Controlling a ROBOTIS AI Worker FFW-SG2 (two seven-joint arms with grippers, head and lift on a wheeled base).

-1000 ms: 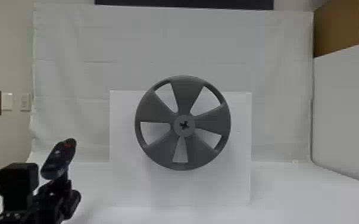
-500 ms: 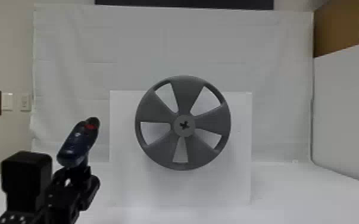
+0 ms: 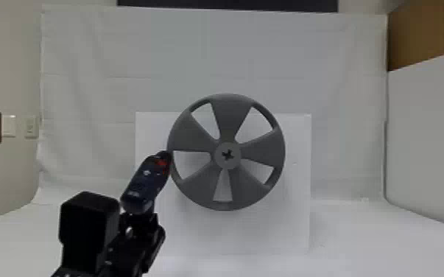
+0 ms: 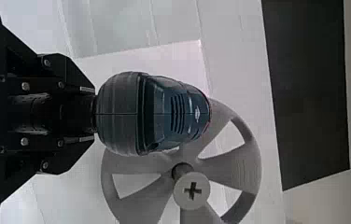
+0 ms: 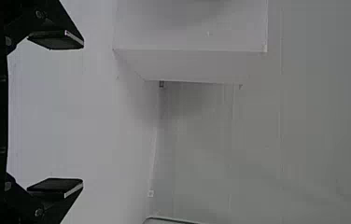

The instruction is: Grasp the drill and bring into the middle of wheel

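In the head view my left gripper (image 3: pixel 140 221) is shut on the handle of the dark blue drill (image 3: pixel 146 182), whose nose points up and rightward, overlapping the left rim of the grey five-spoke wheel (image 3: pixel 227 110). A cross-shaped recess marks the wheel's hub (image 3: pixel 227 154), to the right of the drill. Seen from the left wrist, the left gripper (image 4: pixel 92 114) is to the left of the drill body (image 4: pixel 164 114), which hides part of the wheel (image 4: pixel 234 168); the hub (image 4: pixel 191 190) stands out beside it. My right gripper (image 5: pixel 59 114) is open and holds nothing.
The wheel is mounted on the front of a white box (image 3: pixel 268 228) on the white table (image 3: pixel 386 250). A white curtain (image 3: pixel 210 48) hangs behind, and a white partition (image 3: pixel 430 132) stands at the right.
My left arm, with the drill in its gripper, has moved right and slightly up toward the wheel. The wheel has stayed where it was.
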